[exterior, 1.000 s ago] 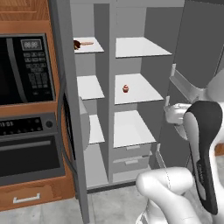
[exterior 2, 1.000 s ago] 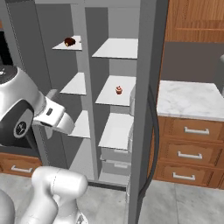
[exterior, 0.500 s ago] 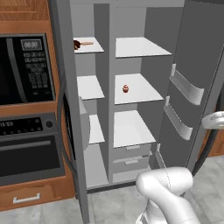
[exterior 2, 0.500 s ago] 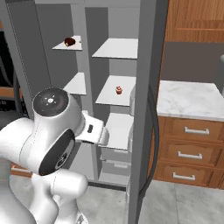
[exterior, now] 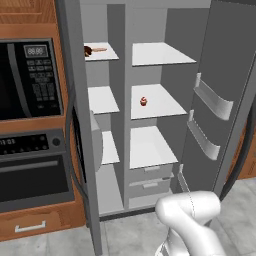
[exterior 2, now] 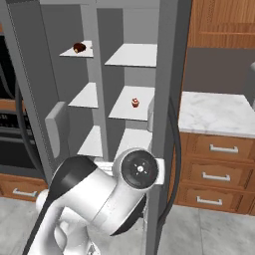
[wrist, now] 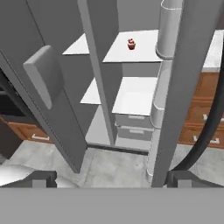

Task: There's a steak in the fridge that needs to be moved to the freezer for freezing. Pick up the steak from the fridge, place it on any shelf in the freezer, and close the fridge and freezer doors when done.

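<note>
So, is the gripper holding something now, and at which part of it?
Nothing is held. The gripper is open with only air between its fingertips, and the steak lies on the top shelf of the narrow compartment.

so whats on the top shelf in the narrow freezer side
On the top shelf lie the steak and a pale strip beside it. The door's edge hides the shelf's far left.

Base cameras flanking, perhaps near fridge [exterior: 150, 105].

We see our arm [exterior: 192, 220] now folded down low at the bottom edge of the left base view, where a second ago it stood raised beside the fridge door [exterior: 220, 95], and bulking larger across the right base view.
</note>
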{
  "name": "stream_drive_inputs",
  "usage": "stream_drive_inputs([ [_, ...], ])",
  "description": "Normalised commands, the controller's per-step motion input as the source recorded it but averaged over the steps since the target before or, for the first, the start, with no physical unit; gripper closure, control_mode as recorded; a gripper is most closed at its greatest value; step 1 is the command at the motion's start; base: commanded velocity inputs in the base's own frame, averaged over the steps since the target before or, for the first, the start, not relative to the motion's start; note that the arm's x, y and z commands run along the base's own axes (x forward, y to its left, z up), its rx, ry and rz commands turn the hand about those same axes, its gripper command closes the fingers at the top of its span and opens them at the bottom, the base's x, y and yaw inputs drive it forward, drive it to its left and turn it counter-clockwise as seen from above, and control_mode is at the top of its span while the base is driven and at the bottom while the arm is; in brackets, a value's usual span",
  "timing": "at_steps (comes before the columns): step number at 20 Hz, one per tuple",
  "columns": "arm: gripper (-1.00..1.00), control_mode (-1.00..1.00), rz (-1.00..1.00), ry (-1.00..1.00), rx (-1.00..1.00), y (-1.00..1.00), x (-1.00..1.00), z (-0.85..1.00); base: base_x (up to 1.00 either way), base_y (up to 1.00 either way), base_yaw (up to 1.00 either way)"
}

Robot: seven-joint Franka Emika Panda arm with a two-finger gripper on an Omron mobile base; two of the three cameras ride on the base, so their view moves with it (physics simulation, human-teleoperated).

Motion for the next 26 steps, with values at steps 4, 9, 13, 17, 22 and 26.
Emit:
stream_drive_inputs([
  [4, -1.00, -1.00, 0.27, -0.03, 0.00, -0.91, 0.12, -0.29, 0.00, 0.00, 0.00],
  [9, -1.00, -1.00, 0.25, -0.18, 0.02, -0.85, 0.15, -0.33, 0.00, 0.00, 0.00],
  [13, -1.00, -1.00, 0.27, -0.19, 0.12, -0.58, 0.34, -0.18, 0.00, 0.00, 0.00],
  [17, -1.00, -1.00, 0.27, -0.19, 0.16, -0.11, 0.64, -0.31, 0.00, 0.00, 0.00],
  [22, -1.00, -1.00, 0.22, -0.07, 0.11, -0.20, 0.67, -0.27, 0.00, 0.00, 0.00],
  [26, -1.00, -1.00, 0.11, -0.15, 0.06, -0.31, 0.43, -0.27, 0.00, 0.00, 0.00],
])
